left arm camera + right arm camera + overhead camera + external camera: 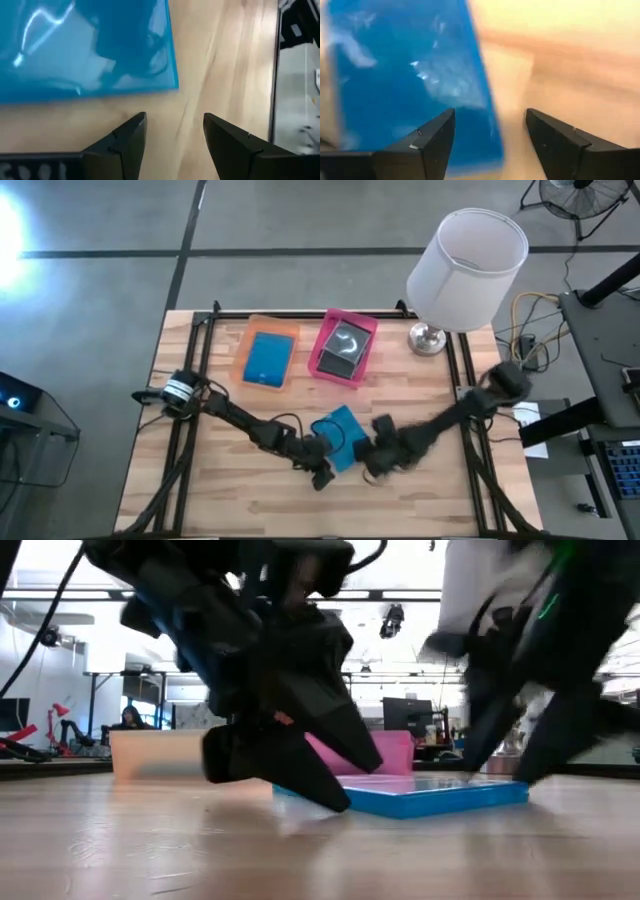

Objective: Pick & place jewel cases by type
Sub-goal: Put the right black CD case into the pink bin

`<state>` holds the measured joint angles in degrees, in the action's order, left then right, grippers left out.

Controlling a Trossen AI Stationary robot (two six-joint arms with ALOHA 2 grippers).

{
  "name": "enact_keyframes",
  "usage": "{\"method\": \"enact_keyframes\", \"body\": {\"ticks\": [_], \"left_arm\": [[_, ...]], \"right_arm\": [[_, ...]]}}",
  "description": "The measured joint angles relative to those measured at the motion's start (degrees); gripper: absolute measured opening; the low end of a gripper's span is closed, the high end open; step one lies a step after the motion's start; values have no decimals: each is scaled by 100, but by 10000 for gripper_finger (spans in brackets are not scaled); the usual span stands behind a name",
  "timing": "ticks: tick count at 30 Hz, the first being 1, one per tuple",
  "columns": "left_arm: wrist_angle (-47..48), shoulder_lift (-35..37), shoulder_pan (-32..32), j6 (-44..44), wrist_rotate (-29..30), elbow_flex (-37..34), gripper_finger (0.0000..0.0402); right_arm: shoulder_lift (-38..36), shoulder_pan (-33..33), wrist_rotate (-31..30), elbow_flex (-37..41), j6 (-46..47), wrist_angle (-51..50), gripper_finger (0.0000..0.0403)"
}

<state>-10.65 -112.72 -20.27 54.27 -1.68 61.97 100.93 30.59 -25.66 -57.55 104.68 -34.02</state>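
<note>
Blue jewel case [339, 436] between left claw [320, 473], right claw [374, 467]

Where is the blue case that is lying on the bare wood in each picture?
High view: the blue jewel case lies at the table's front middle, between both grippers.
Low view: it lies flat right of centre, before the pink tray.
Left wrist view: it fills the upper left.
Right wrist view: it fills the left.
Shared landmark: the wooden tabletop.
</note>
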Motion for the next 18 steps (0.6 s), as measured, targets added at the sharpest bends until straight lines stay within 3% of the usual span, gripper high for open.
{"method": "enact_keyframes", "body": {"ticks": [3, 9, 13, 18], "left_arm": [[26, 8, 180, -6, -74, 2, 181], [-63, -5, 233, 46, -266, 1, 181], [-61, -2, 269, 10, -254, 3, 181], [93, -4, 293, -57, -701, -57, 181]], "right_arm": [[53, -302, 106, 423, -528, 1205, 239], [-88, -485, 178, 883, -435, 1569, 242], [-118, -589, 418, 1294, -942, 2548, 238], [-167, -624, 509, 1475, -1687, 3664, 233]]}}
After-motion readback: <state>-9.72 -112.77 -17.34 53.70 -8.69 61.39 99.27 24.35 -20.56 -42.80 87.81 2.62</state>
